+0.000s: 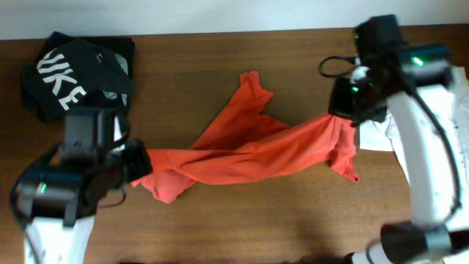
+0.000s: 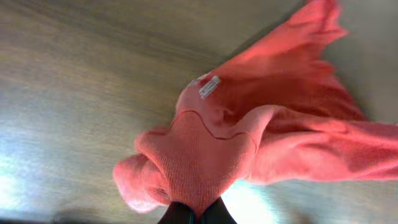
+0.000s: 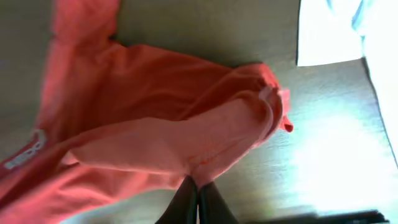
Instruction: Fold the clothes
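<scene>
The red-orange T-shirt (image 1: 249, 150) is stretched in a twisted band across the middle of the table, one part pointing toward the back. My left gripper (image 1: 141, 167) is shut on its left end, which shows a white label in the left wrist view (image 2: 205, 149). My right gripper (image 1: 344, 110) is shut on its right end, seen in the right wrist view (image 3: 161, 130). The black T-shirt with white letters (image 1: 73, 73) lies bunched at the back left. A white garment (image 1: 458, 132) lies at the right edge, under my right arm.
The brown wooden table (image 1: 242, 227) runs under everything. My left arm (image 1: 58, 191) fills the front left corner. My right arm (image 1: 425, 161) stretches along the right side. A black cable (image 1: 333, 67) loops near the right wrist.
</scene>
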Action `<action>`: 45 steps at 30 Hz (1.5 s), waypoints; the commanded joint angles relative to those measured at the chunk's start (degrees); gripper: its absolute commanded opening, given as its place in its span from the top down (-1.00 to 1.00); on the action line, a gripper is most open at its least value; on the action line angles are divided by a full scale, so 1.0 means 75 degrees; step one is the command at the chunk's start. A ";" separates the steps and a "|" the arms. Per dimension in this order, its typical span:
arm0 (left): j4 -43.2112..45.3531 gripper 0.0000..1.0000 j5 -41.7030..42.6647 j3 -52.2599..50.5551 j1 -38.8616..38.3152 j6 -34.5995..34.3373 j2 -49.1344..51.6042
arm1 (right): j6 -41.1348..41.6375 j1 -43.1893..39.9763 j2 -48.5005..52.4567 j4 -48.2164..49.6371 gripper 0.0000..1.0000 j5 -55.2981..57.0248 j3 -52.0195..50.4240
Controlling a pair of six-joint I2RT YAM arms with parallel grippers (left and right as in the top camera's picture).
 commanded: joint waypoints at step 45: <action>0.0449 0.98 -0.0560 0.0000 -0.0009 0.0096 0.3905 | -0.0970 -0.1483 0.2285 0.2474 -0.35 -0.0930 -0.2031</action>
